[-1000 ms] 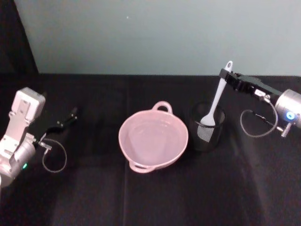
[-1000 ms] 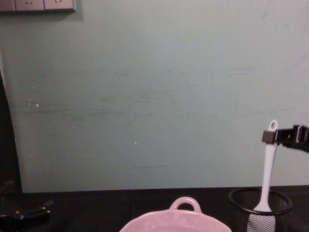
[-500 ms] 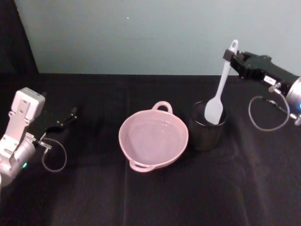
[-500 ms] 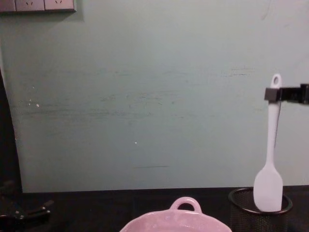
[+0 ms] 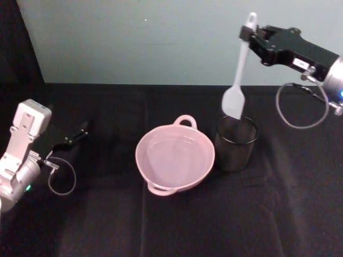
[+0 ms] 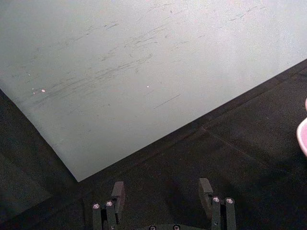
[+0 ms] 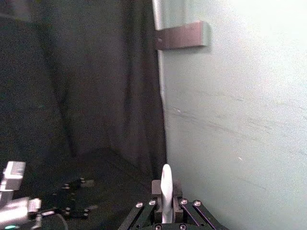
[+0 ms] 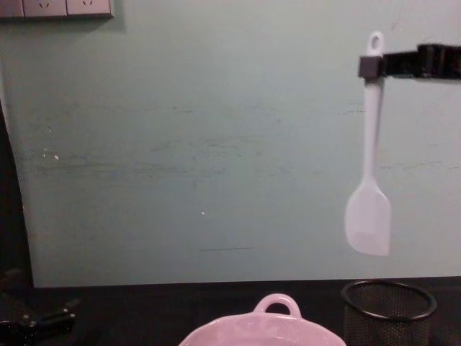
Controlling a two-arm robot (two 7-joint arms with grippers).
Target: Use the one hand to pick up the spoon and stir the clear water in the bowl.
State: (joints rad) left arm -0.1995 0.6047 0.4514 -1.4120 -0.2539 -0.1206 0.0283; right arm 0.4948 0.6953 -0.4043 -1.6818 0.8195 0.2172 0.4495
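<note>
My right gripper [image 5: 248, 33] is shut on the top of the white spoon's [image 5: 237, 78] handle, high at the right. The spoon [image 8: 370, 169] hangs upright in the air, its flat scoop just above the black mesh cup [image 5: 235, 142]. In the right wrist view the spoon [image 7: 166, 191] handle stands pinched between the fingers. The pale pink bowl [image 5: 174, 158] sits at the table's middle, left of the cup, with clear water [image 5: 177, 155] barely showing inside. In the chest view the bowl [image 8: 263, 330] sits low, below and left of the scoop. My left gripper [image 5: 80, 130] rests open at the far left.
The mesh cup [image 8: 388, 311] stands directly right of the bowl, nearly touching it. A pale green wall [image 5: 161, 37] runs along the back of the black tablecloth [image 5: 177, 219]. My left gripper [image 6: 162, 194] hovers over bare cloth near that wall.
My right gripper has lifted the spoon straight out of the mesh cup and shifted it slightly left toward the bowl. The left arm has stayed put.
</note>
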